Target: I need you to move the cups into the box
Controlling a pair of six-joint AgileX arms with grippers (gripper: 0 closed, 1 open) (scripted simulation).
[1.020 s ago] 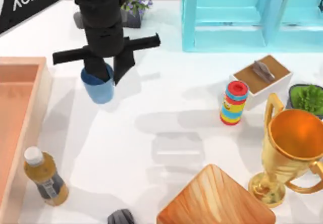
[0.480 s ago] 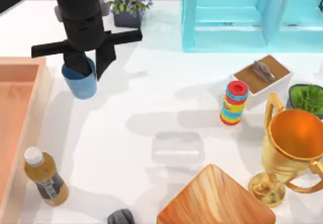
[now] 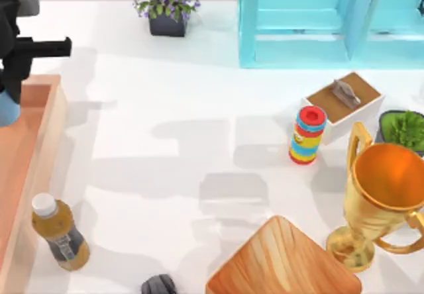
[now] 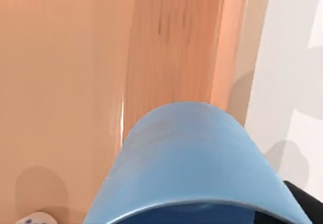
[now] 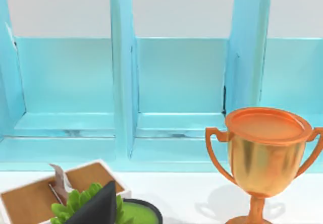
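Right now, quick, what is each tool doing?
Left tool: shut on the blue cup, above the box at the table's left edge.
Right tool: its state cannot be told.

Left claw now over the box
My left claw [image 3: 8, 85] carries the blue cup [image 3: 8, 108] leftward off the bench, now above the box [image 3: 53, 118].

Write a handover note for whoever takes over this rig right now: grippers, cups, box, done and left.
Left gripper: at the table's left edge over the box, jaws shut on the blue cup.
Right arm: parked near the turquoise cabinet and gold trophy.
White floral cup: a sliver shows at the left wrist view's edge, apparently on the box floor.
Done: blue cup carried over the box.
Left: lower and release it; confirm the floral cup is inside.
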